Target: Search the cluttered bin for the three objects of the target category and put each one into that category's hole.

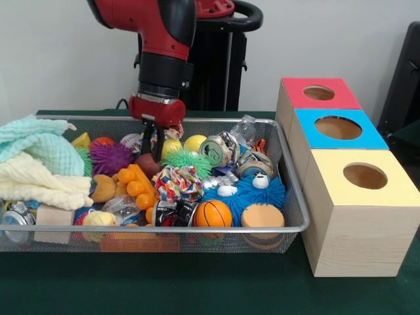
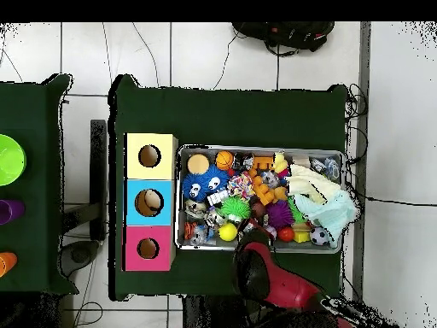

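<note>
The bin [image 1: 292, 197] is fine silvery wire mesh with a smooth metal rim. Near the gripper [image 1: 153, 141] sits a purple toy [image 1: 109, 158] of soft rubbery spikes and a knotted cloth rope ball [image 1: 177, 182]. Off to its side lie fluffy matt towels [image 1: 41, 164], a glossy basketball [image 1: 213, 214] and a shiny dented can [image 1: 216, 150]. The boxes [image 1: 354, 226] show pale matt wood grain under flat painted tops.

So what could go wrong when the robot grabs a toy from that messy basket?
1. The tool is down among tightly packed toys, so it might pinch two at once, like the purple spiky ball and its neighbours.
2. Round things like the yellow ball could roll or slip away.
3. The holes in the boxes look small, so a toy might catch on the rim.
</note>
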Robot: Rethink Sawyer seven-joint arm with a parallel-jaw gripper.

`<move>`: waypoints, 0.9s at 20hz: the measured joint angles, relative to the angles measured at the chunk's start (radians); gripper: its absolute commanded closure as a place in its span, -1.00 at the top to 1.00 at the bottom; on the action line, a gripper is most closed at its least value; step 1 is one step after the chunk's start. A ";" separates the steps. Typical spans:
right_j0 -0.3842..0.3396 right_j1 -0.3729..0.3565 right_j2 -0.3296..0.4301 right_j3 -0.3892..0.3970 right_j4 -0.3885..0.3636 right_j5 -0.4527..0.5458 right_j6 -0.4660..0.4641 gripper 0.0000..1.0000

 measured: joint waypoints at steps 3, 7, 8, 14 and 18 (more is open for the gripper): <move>0.004 -0.082 0.029 0.011 0.074 0.218 0.000 -1.00; 0.005 -0.140 0.053 0.011 0.132 0.380 0.000 -1.00; 0.005 -0.157 0.061 0.011 0.152 0.425 0.000 -1.00; 0.005 -0.211 0.094 -0.007 0.226 0.522 0.000 -1.00; -0.011 -0.222 0.118 -0.019 0.244 0.522 0.000 -1.00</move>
